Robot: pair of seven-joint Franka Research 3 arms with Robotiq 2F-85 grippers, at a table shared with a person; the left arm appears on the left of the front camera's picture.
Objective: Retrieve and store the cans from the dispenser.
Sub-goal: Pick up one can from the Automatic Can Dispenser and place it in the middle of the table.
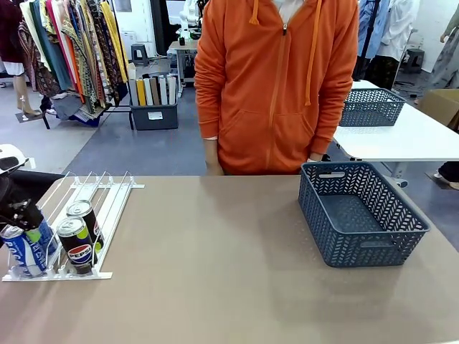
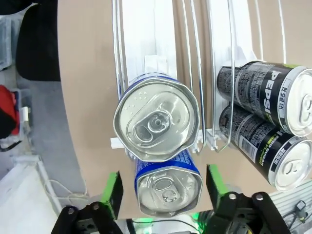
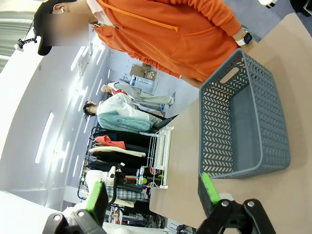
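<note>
at the far left of the table (image 1: 215, 279) the left gripper (image 1: 25, 217) hangs over the outer lane of the dispenser (image 1: 115, 204), just above the blue cans (image 1: 18, 252). in the left wrist view its jaws stand open. the green pads (image 2: 115, 192) sit either side of one blue can (image 2: 168, 189), with a thin gap on each side, so it is not gripped. a second blue can (image 2: 156, 119) stands right next to it in the same lane. in the next lane to the right two black cans (image 1: 75, 244) stand upright one behind the other, near the low front end of the dispenser. a person (image 1: 276, 86) in an orange hoodie stands at the far edge, about the middle. the grey basket (image 1: 414, 228) sits on the right half of the table, well apart from the dispenser. the right gripper (image 3: 152, 195) is held in the air with its jaws wide open, facing the basket.
</note>
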